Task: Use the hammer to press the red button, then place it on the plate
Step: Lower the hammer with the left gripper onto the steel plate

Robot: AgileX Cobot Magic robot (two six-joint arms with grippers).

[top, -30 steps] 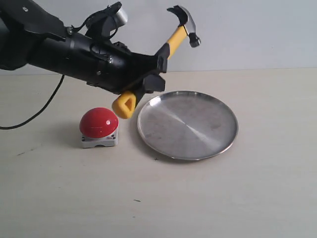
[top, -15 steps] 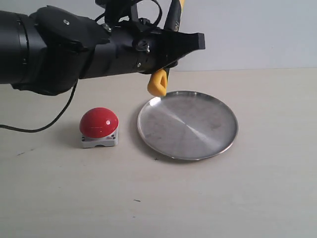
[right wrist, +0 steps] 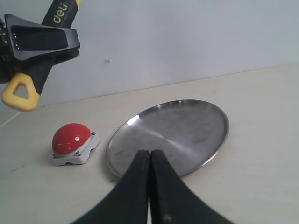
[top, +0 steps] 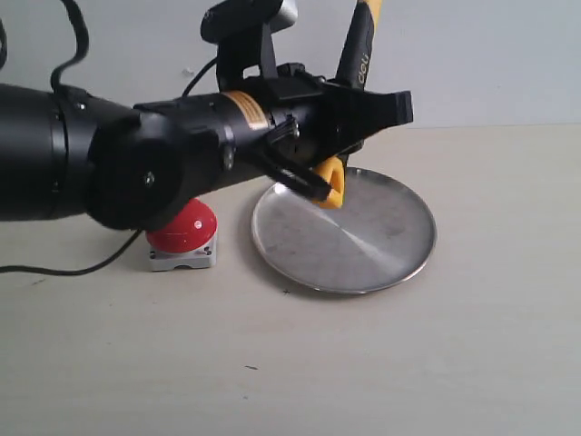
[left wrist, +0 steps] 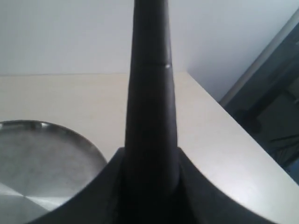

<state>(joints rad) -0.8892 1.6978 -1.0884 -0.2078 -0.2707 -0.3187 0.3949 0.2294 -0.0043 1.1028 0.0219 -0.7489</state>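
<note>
The pale counter runs back to a light wall along its far edge. The black left arm reaches in above it from the left edge, covering much of that side in the exterior view. The plate, round and silver, lies flat about midway between the side edges and nearer the far edge than the near one. The hammer is held off the counter, its yellow-and-black handle rising steeply with the head out of view at the top, and its yellow looped end hangs above the plate's left part, clear of the metal. The left gripper is clamped on the handle just above that loop. The right gripper hovers on the near-edge side of the plate, its fingers pressed together with nothing between them. The red button sits on its grey-white base just beside the plate, on the side toward the left edge, apart from it and partly hidden by the arm.
</note>
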